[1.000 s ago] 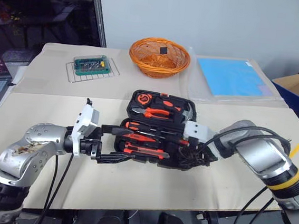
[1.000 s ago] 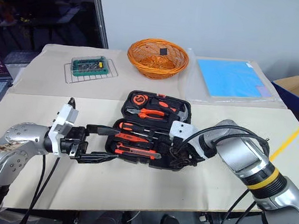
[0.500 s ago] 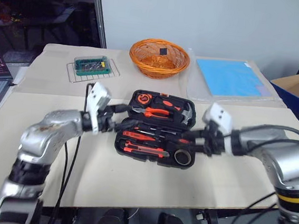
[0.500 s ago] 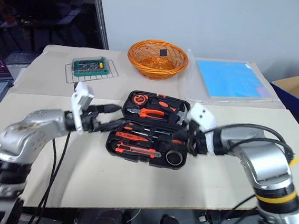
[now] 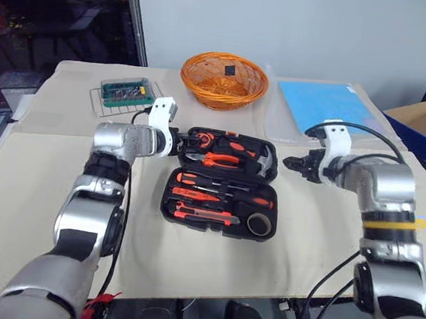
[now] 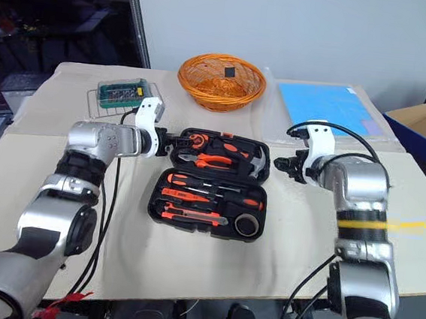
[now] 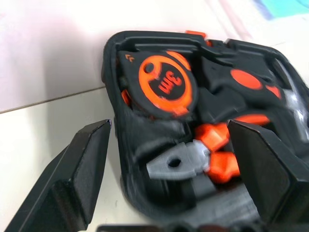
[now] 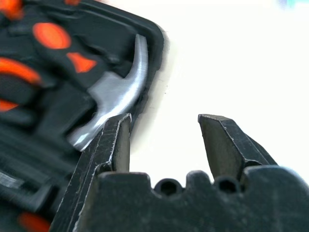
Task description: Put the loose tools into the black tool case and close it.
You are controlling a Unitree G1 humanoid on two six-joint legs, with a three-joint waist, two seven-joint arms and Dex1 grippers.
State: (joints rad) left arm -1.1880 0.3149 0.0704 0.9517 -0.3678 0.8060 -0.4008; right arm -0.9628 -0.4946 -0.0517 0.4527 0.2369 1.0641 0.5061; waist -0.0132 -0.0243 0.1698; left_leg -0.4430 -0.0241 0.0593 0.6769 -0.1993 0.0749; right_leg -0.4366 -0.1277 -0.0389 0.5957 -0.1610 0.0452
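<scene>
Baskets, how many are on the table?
1. The orange wicker basket sits at the far side of the table, beyond the open black tool case.

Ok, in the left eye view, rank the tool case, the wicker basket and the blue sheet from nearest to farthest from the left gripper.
1. Black tool case, right at the left gripper.
2. Orange wicker basket, behind it.
3. Blue sheet, far across on the right.
</scene>
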